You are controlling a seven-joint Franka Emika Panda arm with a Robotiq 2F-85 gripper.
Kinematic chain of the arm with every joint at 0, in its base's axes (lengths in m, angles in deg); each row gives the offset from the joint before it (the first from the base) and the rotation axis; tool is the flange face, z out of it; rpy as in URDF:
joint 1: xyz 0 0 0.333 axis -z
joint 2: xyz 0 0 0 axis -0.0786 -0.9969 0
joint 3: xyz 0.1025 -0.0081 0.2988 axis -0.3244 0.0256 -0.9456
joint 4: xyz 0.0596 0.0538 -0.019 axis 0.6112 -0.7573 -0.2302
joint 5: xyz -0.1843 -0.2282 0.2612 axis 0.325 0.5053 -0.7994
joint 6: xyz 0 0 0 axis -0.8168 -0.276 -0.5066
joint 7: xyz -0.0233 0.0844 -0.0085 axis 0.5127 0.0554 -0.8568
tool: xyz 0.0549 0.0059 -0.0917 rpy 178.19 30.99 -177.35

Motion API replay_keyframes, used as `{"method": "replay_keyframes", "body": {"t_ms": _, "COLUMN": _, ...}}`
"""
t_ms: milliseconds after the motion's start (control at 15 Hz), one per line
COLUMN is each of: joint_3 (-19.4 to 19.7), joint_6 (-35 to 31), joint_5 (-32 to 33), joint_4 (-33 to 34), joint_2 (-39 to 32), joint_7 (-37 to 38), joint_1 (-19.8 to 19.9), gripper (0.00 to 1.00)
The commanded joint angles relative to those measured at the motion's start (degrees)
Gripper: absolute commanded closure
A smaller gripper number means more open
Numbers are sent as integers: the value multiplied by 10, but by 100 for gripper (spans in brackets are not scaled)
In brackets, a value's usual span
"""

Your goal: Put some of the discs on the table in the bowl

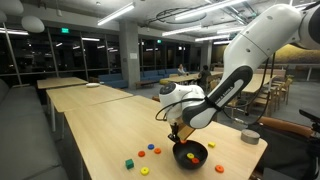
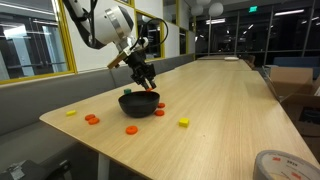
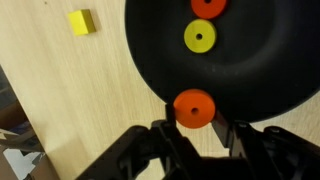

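Black bowl sits on the light-wood table. Inside the bowl, per wrist view: a yellow disc & an orange disc just past it. Gripper is at the bowl's near rim, jaws clamped on another orange disc. Outside the bowl: a yellow cube nearby, plus loose discs scattered around it in both exterior views.

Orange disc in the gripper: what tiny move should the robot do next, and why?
Probably slide the gripper a little farther over the bowl before letting go. In the wrist view it is shut on an orange disc right at the bowl's rim, so dropped here it might bounce onto the table.
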Motion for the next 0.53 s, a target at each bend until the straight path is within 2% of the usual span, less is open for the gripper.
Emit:
{"method": "replay_keyframes", "body": {"t_ms": 0, "joint_3": -28, "joint_6": 25, "joint_5": -1, "joint_4": -16, "joint_2": 26, "joint_7": 11, "joint_1": 24, "gripper": 60}}
{"method": "replay_keyframes", "body": {"t_ms": 67, "joint_3": -32, "joint_6": 26, "joint_5": -4, "joint_4": -17, "joint_2": 27, "joint_7": 11, "joint_1": 28, "gripper": 33}}
{"method": "replay_keyframes", "body": {"t_ms": 133, "joint_3": -37, "joint_6": 23, "joint_5": -8, "joint_4": -19, "joint_2": 28, "joint_7": 6, "joint_1": 33, "gripper": 32}}
{"method": "replay_keyframes", "body": {"t_ms": 400, "joint_3": -64, "joint_6": 0, "joint_5": -56, "joint_4": -25, "joint_2": 36, "joint_7": -29, "joint_1": 43, "gripper": 3}}
{"method": "replay_keyframes", "body": {"t_ms": 467, "joint_3": -72, "joint_6": -6, "joint_5": -70, "joint_4": -23, "joint_2": 37, "joint_7": -38, "joint_1": 42, "gripper": 0}}
